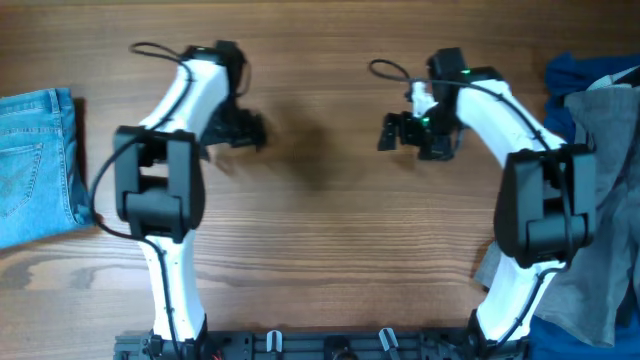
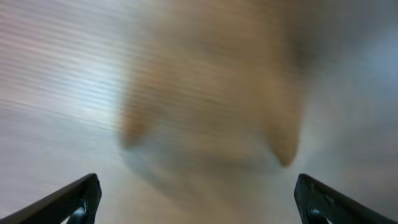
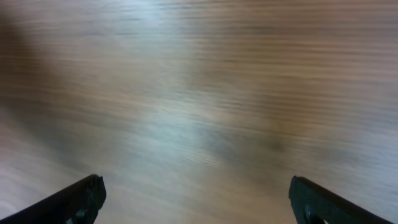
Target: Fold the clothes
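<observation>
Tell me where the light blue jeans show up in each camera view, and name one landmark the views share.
Overhead: the jeans lie at the far left edge, partly cut off by the frame.
Left wrist: not in it.
Right wrist: not in it.
Shared landmark: the wooden table, seen in all three, blurred in both wrist views.

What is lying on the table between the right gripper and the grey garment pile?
Nothing visible: only bare table lies between the open right gripper and the grey garment, though its own arm spans that stretch.
</observation>
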Action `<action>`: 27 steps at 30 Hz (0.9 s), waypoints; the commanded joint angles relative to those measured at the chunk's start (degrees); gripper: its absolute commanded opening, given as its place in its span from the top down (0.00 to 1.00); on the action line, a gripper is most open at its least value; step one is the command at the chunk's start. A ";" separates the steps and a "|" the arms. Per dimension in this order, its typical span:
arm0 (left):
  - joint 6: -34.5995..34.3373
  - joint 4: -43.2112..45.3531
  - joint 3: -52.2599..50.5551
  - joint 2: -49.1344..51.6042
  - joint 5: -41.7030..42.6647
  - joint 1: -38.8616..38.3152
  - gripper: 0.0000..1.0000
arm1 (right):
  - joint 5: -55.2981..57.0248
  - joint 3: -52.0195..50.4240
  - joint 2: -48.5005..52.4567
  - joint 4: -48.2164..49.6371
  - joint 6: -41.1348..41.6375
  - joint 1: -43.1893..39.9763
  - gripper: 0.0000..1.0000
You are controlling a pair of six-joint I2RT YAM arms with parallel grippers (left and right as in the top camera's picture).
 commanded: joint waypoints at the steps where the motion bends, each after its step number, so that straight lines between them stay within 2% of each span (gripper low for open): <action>1: 1.81 -7.65 1.11 -2.91 2.75 -0.39 0.00 | -0.92 3.78 -1.22 -5.77 -0.57 -6.84 0.00; 6: 1.90 -13.51 1.18 -6.49 3.08 0.44 0.00 | -0.76 4.07 -2.21 -12.74 -5.16 -12.39 0.07; 13: 2.91 -13.60 -0.94 -17.79 4.28 -0.28 0.00 | 2.27 2.73 -8.11 -15.82 -6.91 -12.66 0.05; 14: 2.93 -12.52 -2.10 -20.02 4.28 -0.31 0.00 | 2.47 1.92 -9.68 -14.93 -6.95 -12.37 0.01; 18: 2.95 -6.80 -8.63 -30.21 4.02 -0.26 0.00 | 2.60 -3.10 -18.38 -9.09 -6.27 -11.47 0.00; 27: 3.78 19.04 -35.36 -65.05 4.02 -0.26 0.00 | 7.52 -23.28 -47.74 11.08 -2.89 -11.10 0.00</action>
